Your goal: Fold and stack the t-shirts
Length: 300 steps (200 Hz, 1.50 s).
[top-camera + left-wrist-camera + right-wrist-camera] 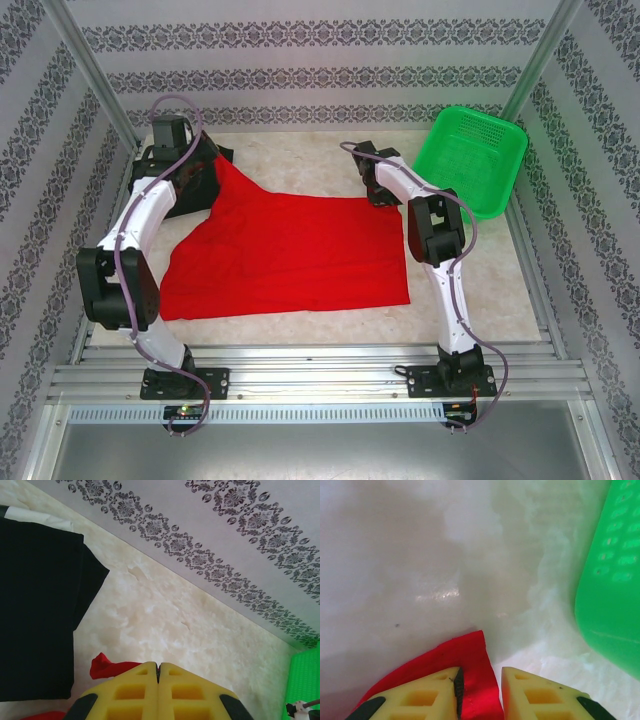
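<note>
Patterned wallpaper [320,75] closes in a pale marbled table [300,150], and from above the red t-shirt [290,255] lies spread across its middle, plain side up and mostly flat. Its far left corner is drawn up into a peak beside the left arm [140,215], while the right arm [450,280] reaches to the far right corner, close to the green basket [480,120]. Seen from the left wrist, the left gripper [158,666] has its yellow fingers pressed together, a scrap of red cloth poking out beside them, so I judge it clamped on that raised corner. The black t-shirt [35,610] lies just beyond on the table, flat and square-edged with a layered side, which suggests it is already folded. Seen from the right wrist, the right gripper [480,672] has its jaws standing apart astride the red corner, which lies between them on the table; no firm pinch shows. Progress looks early for the red shirt: no fold is finished, one corner is held and the other is only bracketed. Folding it over and setting it with the black one remain to be done.
</note>
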Motion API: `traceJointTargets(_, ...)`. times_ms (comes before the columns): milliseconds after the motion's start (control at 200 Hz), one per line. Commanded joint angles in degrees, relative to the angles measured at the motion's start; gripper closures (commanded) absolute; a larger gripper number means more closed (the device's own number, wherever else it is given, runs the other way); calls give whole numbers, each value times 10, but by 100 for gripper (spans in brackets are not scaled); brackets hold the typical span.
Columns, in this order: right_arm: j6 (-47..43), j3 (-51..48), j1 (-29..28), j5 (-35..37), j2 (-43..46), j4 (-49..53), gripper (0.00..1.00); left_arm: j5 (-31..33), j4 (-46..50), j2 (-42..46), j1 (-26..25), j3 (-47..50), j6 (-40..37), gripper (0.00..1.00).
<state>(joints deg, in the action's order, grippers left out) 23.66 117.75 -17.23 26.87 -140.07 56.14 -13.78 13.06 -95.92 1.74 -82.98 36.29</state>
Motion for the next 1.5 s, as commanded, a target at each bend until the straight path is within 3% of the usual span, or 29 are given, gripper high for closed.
traceJointTargets(0, 26, -20, 3, -34, 18, 21, 73, -11, 3, 40, 0, 8, -6, 100)
traceJointTargets(210, 43, -46, -8, -29, 32, 15, 82, -17, 24, 78, 10, 16, -5, 100)
traceJointTargets(390, 35, -39, -9, -28, 27, 13, 100, -24, 33, 107, 20, 28, -6, 100)
traceJointTargets(625, 20, -44, -6, -29, 34, -16, 100, -34, 23, 127, 21, 67, -11, 100)
traceJointTargets(804, 6, -118, -4, -21, 110, -104, 100, -33, 13, 135, 21, 88, -12, 100)
traceJointTargets(1009, 58, -195, 18, -88, 162, -163, 100, -33, 3, 141, 26, 106, -11, 100)
traceJointTargets(1259, 83, -215, 28, -83, 180, -174, 100, -35, 6, 144, 28, 114, -13, 100)
traceJointTargets(1339, 86, -193, 30, -64, 168, -147, 65, -35, 3, 144, 27, 117, -12, 100)
traceJointTargets(1494, 109, -185, 26, -63, 152, -145, 57, -39, 2, 145, 28, 118, -10, 100)
